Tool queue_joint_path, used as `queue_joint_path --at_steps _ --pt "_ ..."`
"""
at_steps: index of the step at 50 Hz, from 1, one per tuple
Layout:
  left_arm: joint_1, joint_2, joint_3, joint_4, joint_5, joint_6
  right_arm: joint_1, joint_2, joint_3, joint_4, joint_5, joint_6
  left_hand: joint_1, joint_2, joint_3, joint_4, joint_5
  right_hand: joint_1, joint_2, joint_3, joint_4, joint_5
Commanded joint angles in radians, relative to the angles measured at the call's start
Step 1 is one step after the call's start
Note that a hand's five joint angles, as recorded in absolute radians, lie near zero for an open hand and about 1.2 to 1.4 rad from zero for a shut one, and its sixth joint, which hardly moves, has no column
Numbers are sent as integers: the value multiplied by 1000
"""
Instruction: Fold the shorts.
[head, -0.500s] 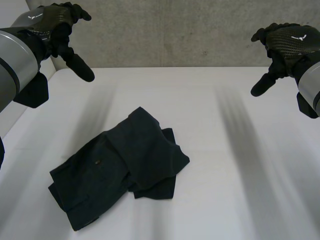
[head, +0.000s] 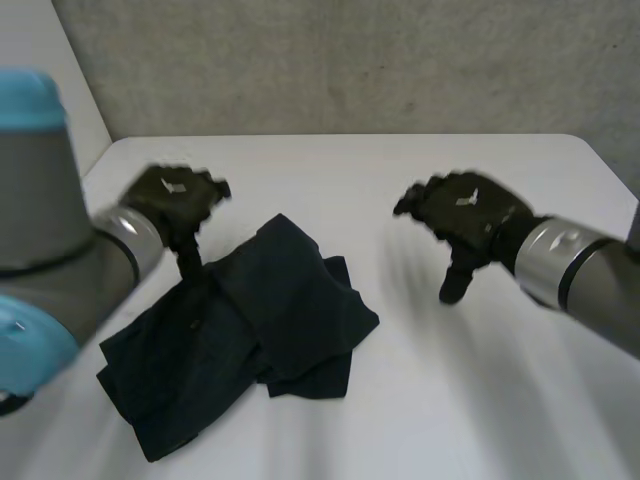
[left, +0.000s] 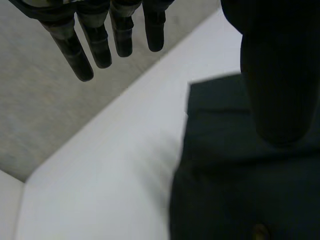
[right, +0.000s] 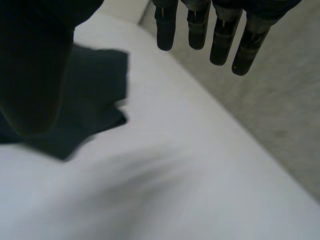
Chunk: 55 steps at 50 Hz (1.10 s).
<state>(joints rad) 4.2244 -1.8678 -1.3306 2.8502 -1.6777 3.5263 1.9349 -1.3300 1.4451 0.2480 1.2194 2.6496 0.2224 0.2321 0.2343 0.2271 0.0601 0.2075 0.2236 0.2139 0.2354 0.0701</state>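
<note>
Both hands are open and empty: the left hand (head: 175, 200) over the upper-left edge of the dark shorts (head: 240, 330), which lie crumpled at lower left of the frame, the right hand (head: 465, 215) right of them. Pinching doubled layers could drag the heap rather than spread it. White table (head: 480, 400); grey concrete wall (head: 350, 60) behind.

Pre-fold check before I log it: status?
Left hand open, at far edge of shorts. Right hand open, over bare table. Shorts rumpled, ungrasped. Nothing blocking.

Matt dark cloth shorts (head: 240, 330) on smooth white table (head: 480, 400).
</note>
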Motion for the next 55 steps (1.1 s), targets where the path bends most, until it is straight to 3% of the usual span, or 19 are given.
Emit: queue_joint_path --at_steps 1,5,11,16,19,27,31,43,45,47,52,55 --pt "-46 -86 -185 268 4 -18 1 38 123 -52 -6 -11 161 152 149 157 149 -33 -49 -39 -61 -70" --pt "-84 -192 -173 345 1 -18 -2 38 210 -136 -8 -20 357 347 345 352 345 -33 -49 -39 -61 -70" --pt "-132 -287 -64 351 -3 -26 -7 37 256 -194 -8 -23 651 641 639 646 639 -33 -49 -39 -61 -70" --pt "-182 -421 133 339 -10 -23 -30 34 258 -197 -3 -25 1173 1163 1161 1168 1160 -33 -49 -39 -61 -70" --pt "-185 -451 237 330 -26 -24 -37 32 258 -197 -1 -25 1174 1164 1162 1169 1162 -33 -49 -39 -61 -70" --pt "-176 -470 646 368 -232 -15 -37 17 261 -202 2 -23 1174 1164 1162 1169 1162 -33 -49 -39 -61 -70" --pt "-141 -487 776 385 -249 -4 -37 12 264 -202 2 -23 1174 1164 1162 1169 1162 -33 -49 -39 -61 -70" --pt "-57 -591 688 341 -250 48 -34 14 267 -202 0 -23 1174 1164 1162 1169 1162 -33 -49 -39 -61 -70" --pt "-50 -602 654 330 -247 49 -33 14 270 -202 0 -23 862 852 850 857 850 -33 -49 -39 -61 -70" --pt "-47 -606 599 314 -247 48 -30 14 273 -203 0 -23 379 369 367 374 366 -33 -49 -39 -61 -70" --pt "-55 -579 512 307 -247 45 -22 18 276 -203 2 -23 -2 -12 -14 -7 -15 -33 -49 -39 -61 -70" --pt "-49 -512 461 305 -249 40 -19 23 284 -214 2 -23 -21 -30 -33 -25 -33 -33 -49 -39 -61 -70"
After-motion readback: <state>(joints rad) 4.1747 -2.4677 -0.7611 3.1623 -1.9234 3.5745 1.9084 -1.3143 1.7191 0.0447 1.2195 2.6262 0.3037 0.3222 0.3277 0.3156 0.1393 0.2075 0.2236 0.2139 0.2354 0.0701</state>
